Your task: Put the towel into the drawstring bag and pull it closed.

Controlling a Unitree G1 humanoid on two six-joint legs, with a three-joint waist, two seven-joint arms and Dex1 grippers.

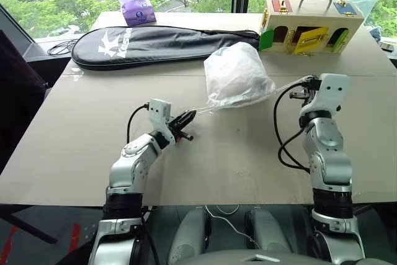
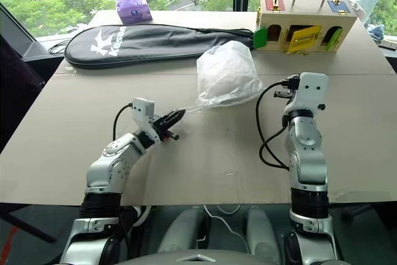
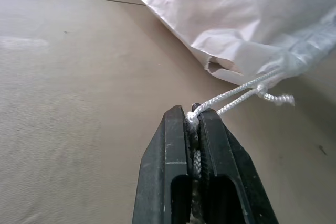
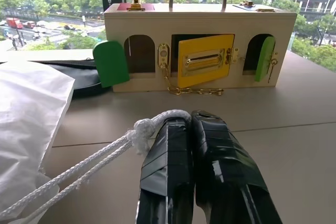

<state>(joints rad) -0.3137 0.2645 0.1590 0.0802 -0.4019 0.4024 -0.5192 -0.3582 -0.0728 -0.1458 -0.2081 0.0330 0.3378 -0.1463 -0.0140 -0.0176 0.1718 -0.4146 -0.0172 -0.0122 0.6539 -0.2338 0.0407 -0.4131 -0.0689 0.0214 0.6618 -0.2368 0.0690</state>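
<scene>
Already the closing pull looks well under way. The drawstring bag [image 1: 237,76] sits puffed up near the middle of the desk [image 1: 74,147], a little toward its far edge, just in front of the long black racket cover [image 1: 149,44] and the wooden latch box [image 1: 310,26]. Its mouth still looks wide along the lower edge, with a white cord [image 3: 239,92] running out from each side. The left gripper [image 1: 184,120] has its fingers pressed together on the knotted end of one cord, which stretches straight back to the bag. The right gripper [image 4: 191,124] is likewise pinched shut on the knotted loop of the other cord [image 4: 79,169], on the bag's opposite side. Both cords look taut, so the two arms seem to be drawing apart against each other. The towel cannot be made out on the desk; judging by the bag's rounded bulk it is probably inside, though the fabric hides it. What seems left is little: perhaps a final tug to cinch the mouth closed, then letting go of the cords.
</scene>
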